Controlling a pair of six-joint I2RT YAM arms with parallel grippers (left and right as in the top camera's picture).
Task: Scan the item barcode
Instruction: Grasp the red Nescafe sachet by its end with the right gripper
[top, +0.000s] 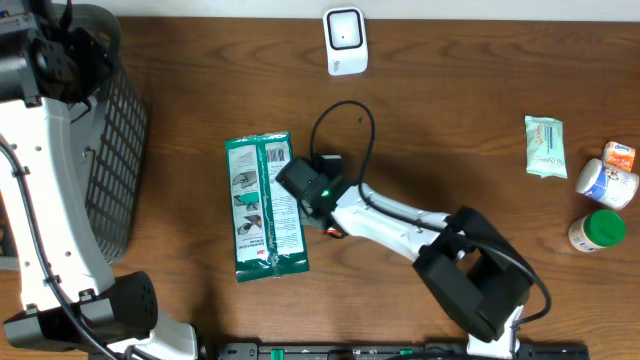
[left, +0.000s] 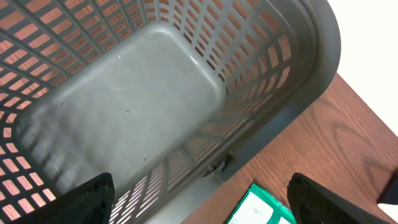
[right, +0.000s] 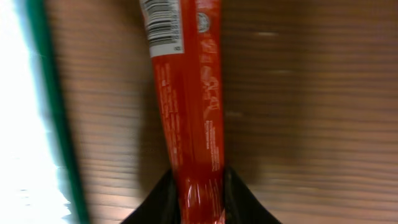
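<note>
Right tool (right: 200, 202) pinched tail of red stick packet (right: 186, 99), just right of green pouch (top: 265, 205) (barcode at far end). Judged light, floppy, slick; hold the crimped end. Left tool (left: 199, 208) wide, well left of pouch.

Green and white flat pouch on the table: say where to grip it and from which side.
Pinch the green and white flat plastic pouch at its near short edge, likely from above: it lies flat, and the right gripper, shut on a red slim wrapper, overlaps its right edge.
</note>
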